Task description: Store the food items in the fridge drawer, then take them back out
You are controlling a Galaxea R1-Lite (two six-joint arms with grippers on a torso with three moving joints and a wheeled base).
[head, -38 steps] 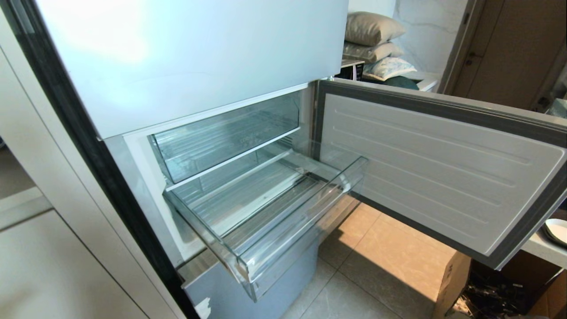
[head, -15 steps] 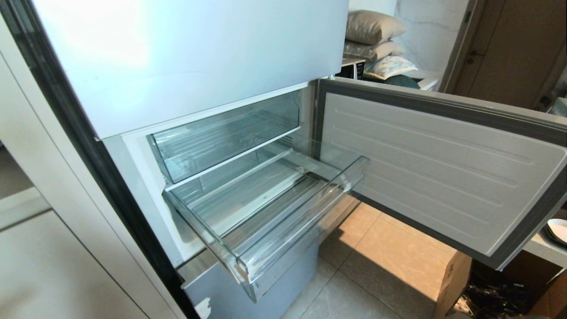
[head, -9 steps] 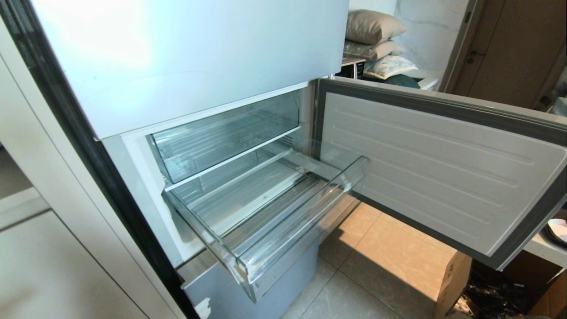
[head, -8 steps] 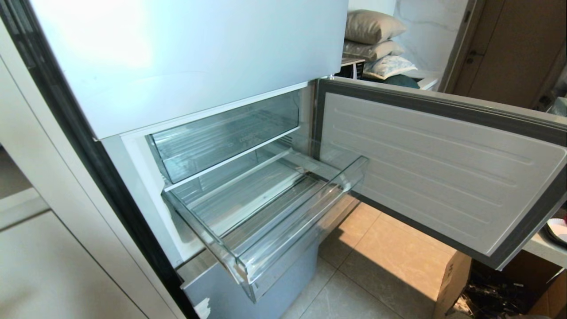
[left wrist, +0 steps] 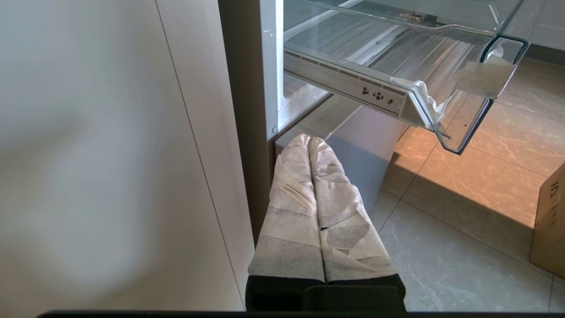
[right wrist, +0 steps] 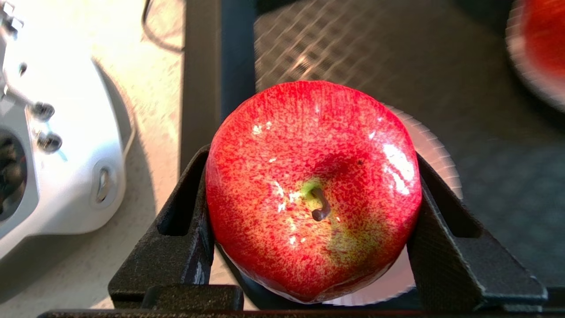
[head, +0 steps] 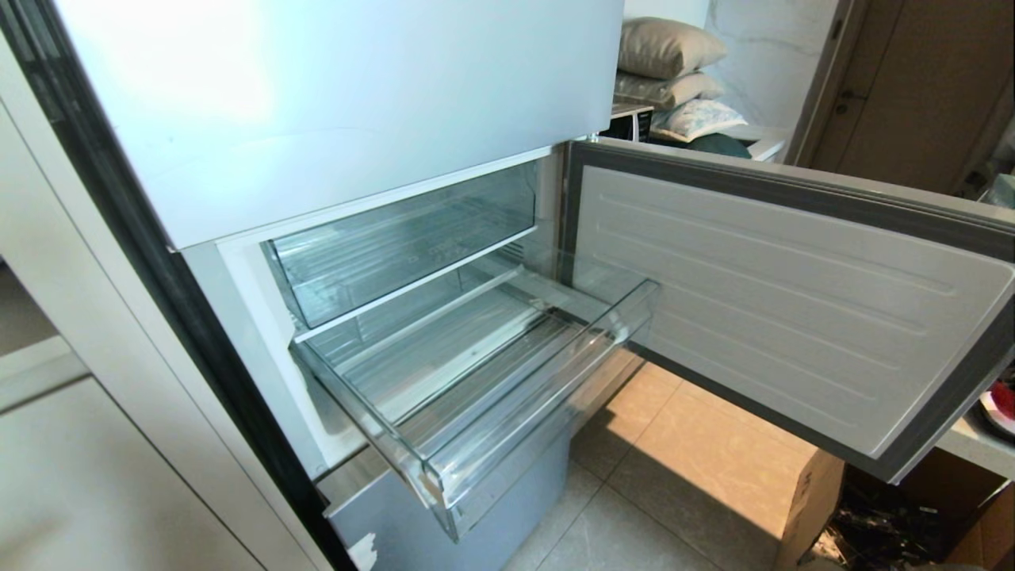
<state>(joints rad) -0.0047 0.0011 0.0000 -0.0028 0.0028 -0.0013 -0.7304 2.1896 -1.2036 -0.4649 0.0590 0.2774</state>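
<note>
A glossy red apple (right wrist: 309, 176) with a short brown stem fills the right wrist view. My right gripper (right wrist: 311, 194) is shut on it, one black jaw pressed against each side, above a blurred white plate (right wrist: 435, 145). A second red fruit (right wrist: 545, 39) lies blurred at the edge of that view. The fridge drawer (head: 507, 444) is pulled out and empty, with white tape (left wrist: 483, 77) at a front corner. My left gripper (left wrist: 309, 140) hangs shut low beside the fridge base, below the drawer (left wrist: 397, 57). In the head view a red shape (head: 1001, 396) shows at the right edge.
The lower fridge door (head: 793, 301) stands open to the right of the drawer. A deeper clear bin (head: 396, 246) sits above the drawer. A cardboard box (head: 809, 507) stands on the floor under the door. A white device (right wrist: 57, 145) lies on the counter near the plate.
At the head view's right edge, a red shape now covers the plate that showed white a second ago. The drawer and the door have not moved.
</note>
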